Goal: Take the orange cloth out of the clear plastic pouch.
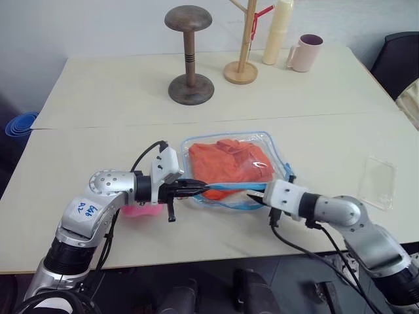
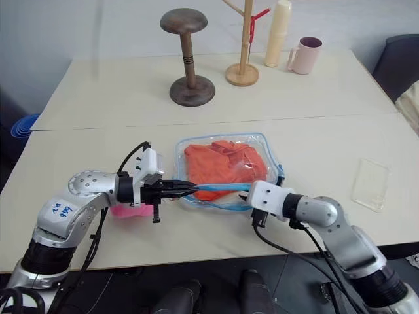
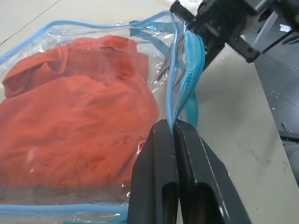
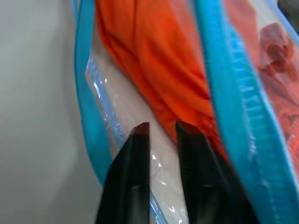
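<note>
The clear plastic pouch (image 1: 198, 146) with light blue trim lies on the table's near half, and the orange cloth (image 1: 229, 163) is crumpled inside it. My left gripper (image 1: 200, 188) comes in from the left and is shut on the pouch's near edge; the left wrist view shows the fingers (image 3: 161, 154) pinching the clear wall beside the blue zip (image 3: 190, 70). My right gripper (image 1: 255, 194) meets the same edge from the right. In the right wrist view its tips (image 4: 161, 130) stand narrowly apart at the pouch's mouth, just short of the cloth (image 4: 154, 60).
A pink plush (image 1: 141, 210) lies under my left forearm. A small flat clear plastic rectangle (image 1: 378, 181) sits at the right. At the back stand a wooden mushroom stand (image 1: 190, 59), a wooden rack (image 1: 242, 65), a cream bottle (image 1: 278, 33) and a pink mug (image 1: 306, 52).
</note>
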